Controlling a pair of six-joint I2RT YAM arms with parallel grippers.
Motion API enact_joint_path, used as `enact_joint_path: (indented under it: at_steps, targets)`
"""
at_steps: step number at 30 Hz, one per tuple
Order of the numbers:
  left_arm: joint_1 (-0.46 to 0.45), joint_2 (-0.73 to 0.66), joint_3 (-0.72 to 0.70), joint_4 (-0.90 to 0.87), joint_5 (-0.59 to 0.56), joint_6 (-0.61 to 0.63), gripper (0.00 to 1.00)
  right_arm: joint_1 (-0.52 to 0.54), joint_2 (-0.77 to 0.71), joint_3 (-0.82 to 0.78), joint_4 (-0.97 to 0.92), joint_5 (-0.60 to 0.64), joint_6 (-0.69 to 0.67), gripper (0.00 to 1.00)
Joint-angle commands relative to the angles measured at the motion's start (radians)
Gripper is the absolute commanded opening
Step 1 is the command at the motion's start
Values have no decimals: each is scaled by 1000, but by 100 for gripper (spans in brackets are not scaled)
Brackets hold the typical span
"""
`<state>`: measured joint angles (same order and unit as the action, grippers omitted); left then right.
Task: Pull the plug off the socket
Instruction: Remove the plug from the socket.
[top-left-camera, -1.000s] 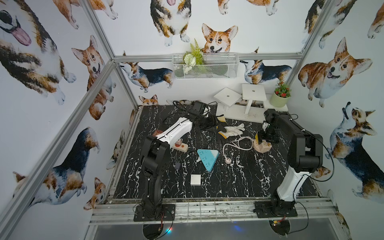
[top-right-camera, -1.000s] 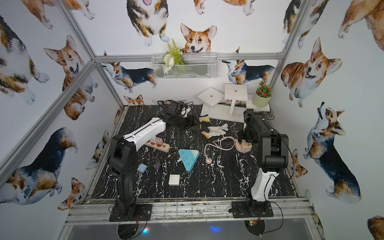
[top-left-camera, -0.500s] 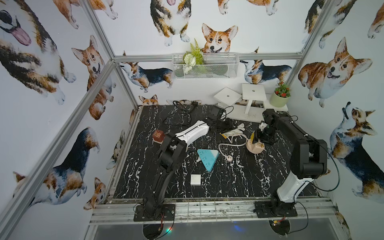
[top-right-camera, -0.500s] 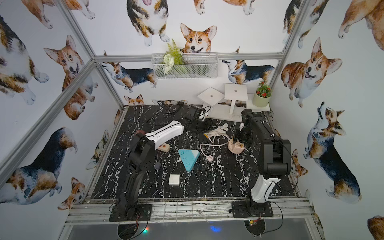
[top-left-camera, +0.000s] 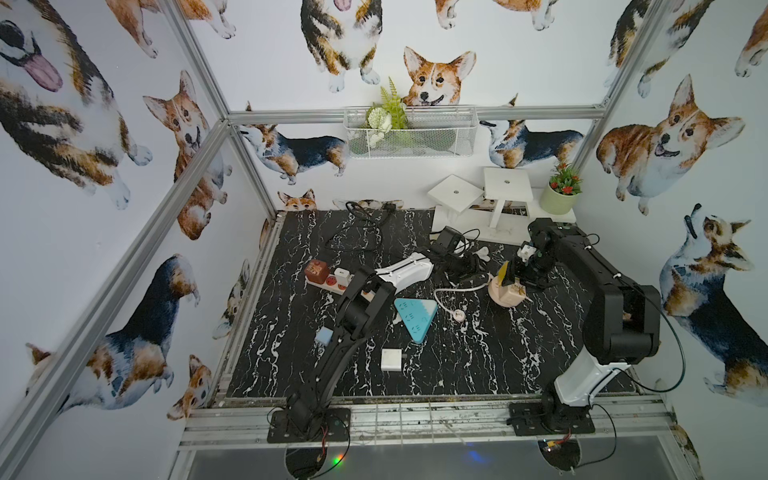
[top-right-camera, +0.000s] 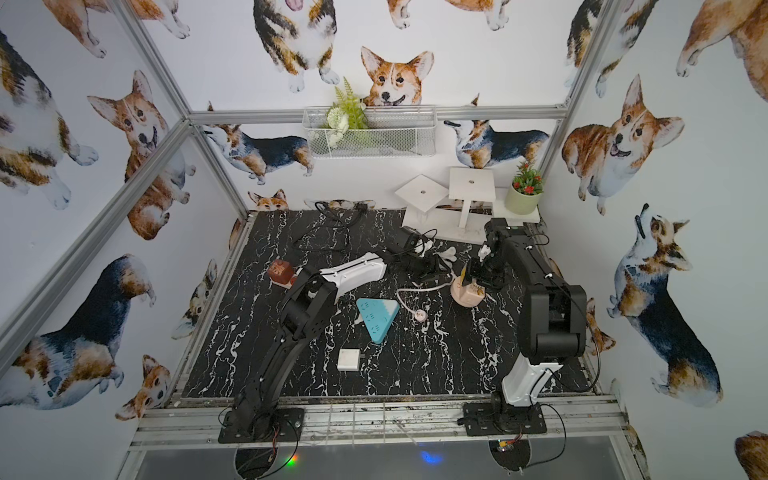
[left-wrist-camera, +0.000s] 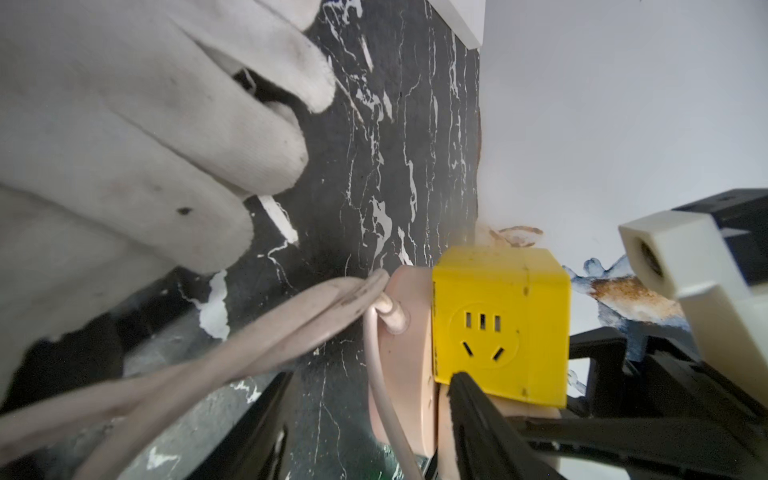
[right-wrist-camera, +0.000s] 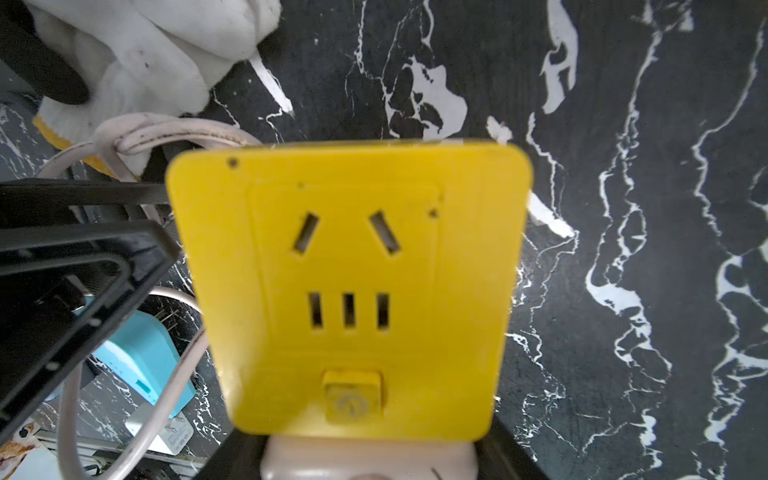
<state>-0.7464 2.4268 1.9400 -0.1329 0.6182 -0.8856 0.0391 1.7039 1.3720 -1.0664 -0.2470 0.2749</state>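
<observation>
Black marble tabletop (top-left-camera: 478, 374): work surface. In both top views the task's pair stands on it toward the far edge, on the right arm's side.
Right arm (top-left-camera: 615, 307): reaches from its base over the pair.
Left arm (top-left-camera: 361, 307): stretches across the table to the same pair.
White glove (left-wrist-camera: 124, 145): lies just beside the socket's cord and has no part in this step.
Pink socket (left-wrist-camera: 415, 374): round base resting on the tabletop and carrying the plug on top. It is the part to hold down.
Yellow cube plug (right-wrist-camera: 353, 270): seated upright on the pink socket with no gap showing at the seam, so it is not yet out.
Right gripper (top-left-camera: 519, 277): its jaws lie on either side of the pink part just below the yellow cube plug. As far as its wrist view shows, this is a hold on the pink part.
Left gripper (left-wrist-camera: 372, 378): its jaws are spread and straddle the pink socket. One finger touches near the seam and the other stands clear.
Cord (left-wrist-camera: 249, 332): leaves the socket's side and runs down between the clear finger and the socket body.
Step in hand (judged): brace, then pull.
Method (judged): close the left jaws on the socket body below the seam, keeping the cord out of the pinch. Then draw the cube straight along its pins, away from the tabletop, without twisting.
Risk (judged): a slanted pull may tip the light base or bind the pins.
</observation>
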Motion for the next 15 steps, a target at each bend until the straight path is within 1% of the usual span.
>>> enact_joint_path:
  at_steps: [1,3,6,10,15]
  targets:
    - [-10,15,1,76,79,-34,67,1,-21,-7,32,-47,15,8]
    - [-19,38,11,91,118,-59,70,2,-28,-12,39,-57,18,7]
    - [-26,52,0,143,161,-107,71,1,-36,-14,47,-62,21,4]
    - [-27,28,-55,221,160,-142,66,1,-40,-14,53,-60,30,3]
    - [-26,53,-89,378,189,-263,59,2,-44,-24,66,-85,40,3]
